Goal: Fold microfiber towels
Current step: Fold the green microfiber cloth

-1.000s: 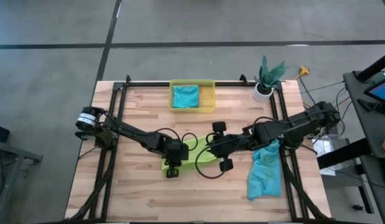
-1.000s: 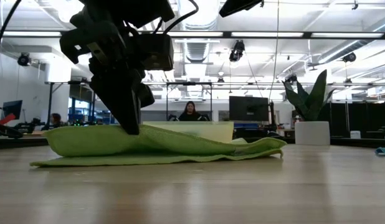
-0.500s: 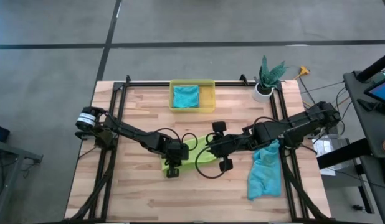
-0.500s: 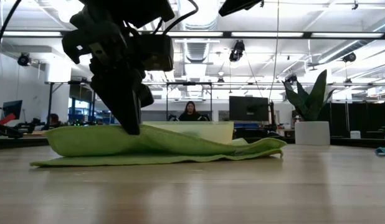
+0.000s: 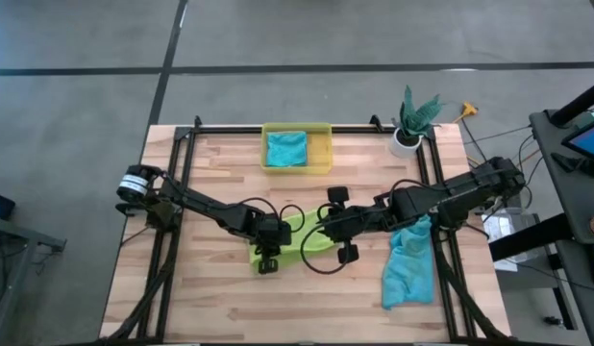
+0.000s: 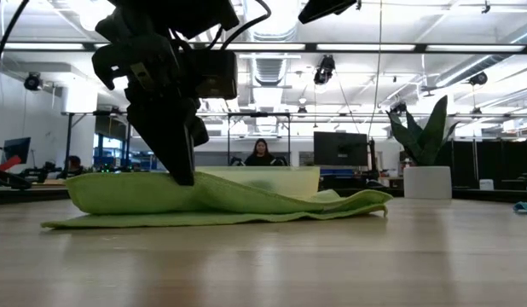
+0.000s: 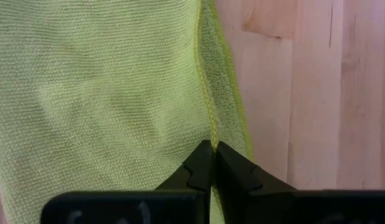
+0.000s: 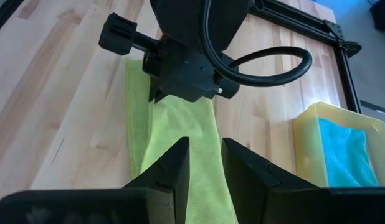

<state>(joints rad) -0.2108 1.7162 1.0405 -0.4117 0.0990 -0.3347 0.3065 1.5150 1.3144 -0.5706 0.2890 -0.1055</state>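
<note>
High view: one teal towel [image 5: 286,149] binned; green towel [image 5: 295,240] mid-fold, my left gripper [image 7: 210,163] pinching its hem, right gripper [image 8: 205,163] part-open, empty; second teal towel [image 5: 408,267] untouched.

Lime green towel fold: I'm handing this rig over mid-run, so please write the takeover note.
Left gripper: fingers shut, pinching the edge of the lime green microfiber towel at table centre.
Right gripper: fingers slightly apart over the same towel's other end; a grip isn't evident.
Done: one teal folded cloth lies in the yellow translucent plastic bin.
Left: finish the lime fold; the crumpled teal cloth under the right arm is unfolded.
</note>
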